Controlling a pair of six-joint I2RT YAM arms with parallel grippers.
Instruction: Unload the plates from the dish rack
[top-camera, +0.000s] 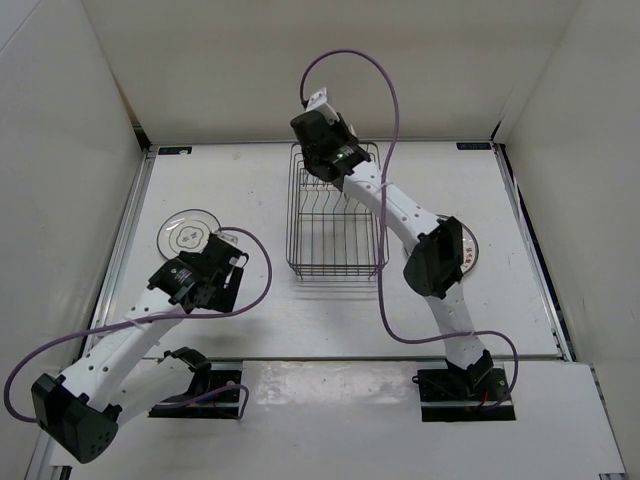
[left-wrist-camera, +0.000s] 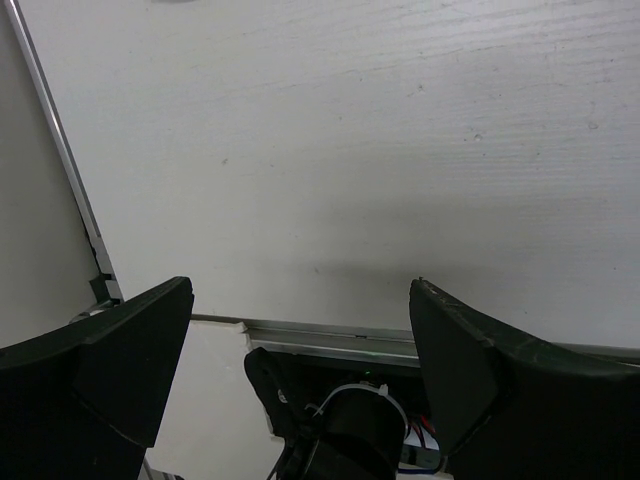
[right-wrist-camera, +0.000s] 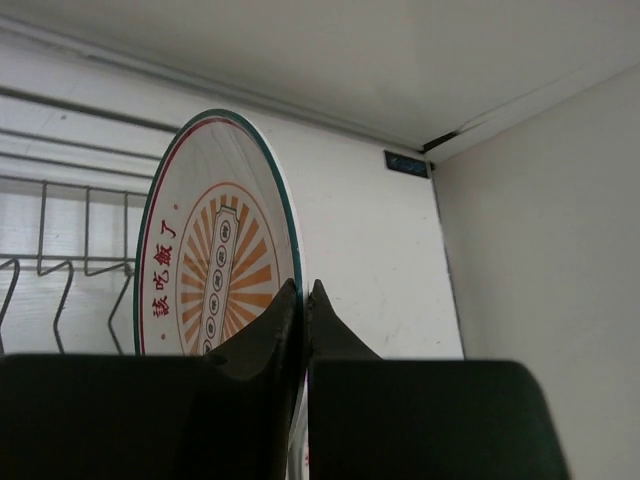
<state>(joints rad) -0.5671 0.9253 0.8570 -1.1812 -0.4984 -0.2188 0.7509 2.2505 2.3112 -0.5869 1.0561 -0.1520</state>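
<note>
White matte tabletop (top-camera: 300, 320) with a faint grain, boxed in by plain white walls and edged with a thin metal strip. At its middle the dish rack (top-camera: 335, 240): a rectangular basket of thin dark wire with a row of upright prongs, apparently bare of plates along its near stretch. Judged about two-thirds done. Lying flat on the table well left of the rack, the ringed plate (top-camera: 190, 233): small, round, glossy white, grey concentric circles. Right of the rack, a second plate (top-camera: 472, 255), mostly hidden under the right arm's elbow, pattern not readable. At the rack's far end, the third plate (right-wrist-camera: 210, 250), held on edge: smooth glazed white, dark green rim, orange rays and red characters, rack wires just behind it. Right gripper (right-wrist-camera: 303, 290) pinched tight on that plate's rim, black fingers on either face. Its lower edge is lifted clear of the prongs. Left gripper (left-wrist-camera: 300, 290) spread wide over bare table, holding nothing. Left to do, by the look of it: carrying this last plate to the table and laying it flat.
</note>
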